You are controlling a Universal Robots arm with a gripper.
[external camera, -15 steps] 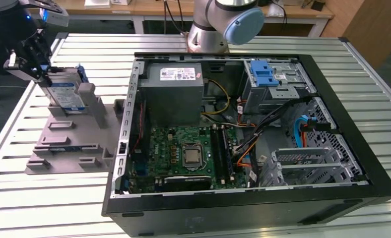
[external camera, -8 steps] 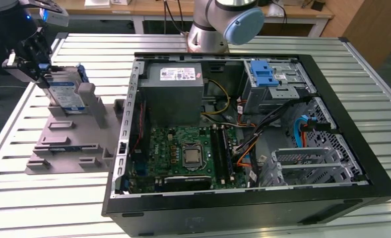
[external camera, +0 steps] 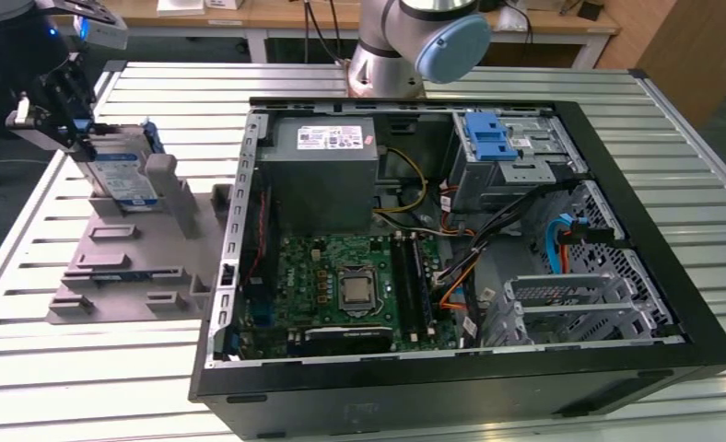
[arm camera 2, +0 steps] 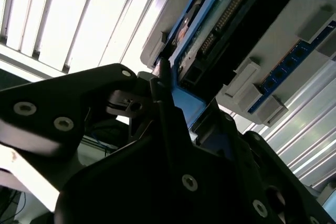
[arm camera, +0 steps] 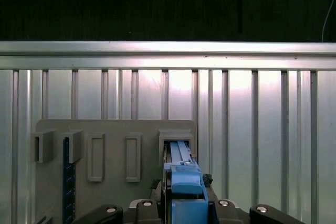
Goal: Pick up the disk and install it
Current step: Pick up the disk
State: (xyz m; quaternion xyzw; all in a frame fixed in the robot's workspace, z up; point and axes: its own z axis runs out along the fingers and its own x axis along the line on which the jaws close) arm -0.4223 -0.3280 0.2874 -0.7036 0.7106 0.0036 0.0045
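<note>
Clamped narrow by the gripper (external camera: 83, 138) on the blue-railed upper edge of the disk (external camera: 123, 180). One finger (arm camera 2: 164, 103) to each side, with no gap to be seen in the first wrist view.

Standing on edge in a slot of the grey holder (external camera: 130, 267), at the exterior view's left. Outside the open computer case (external camera: 462, 230), near its side wall. Label side turned to the exterior camera, back face hidden. Lower edge sunk in the slot, partly covered by a grey post of the holder.

In the second wrist view, connector end and a strip of blue rail to be made out past the dark gripper body. The remainder cut off by the frame or blocked. Fingertips hard to tell there, black against black.

In the first wrist view, looking down the rail from above, with the disk's flat faces out of sight.

Holder lying flat on the slatted metal table (external camera: 43, 368).

Inside the case, toward its far corner, a metal cage with a blue latch (external camera: 496, 138), well apart from the disk.

Of the arm (external camera: 381, 55), base and blue-capped joint cut off by the exterior view's upper edge.
</note>
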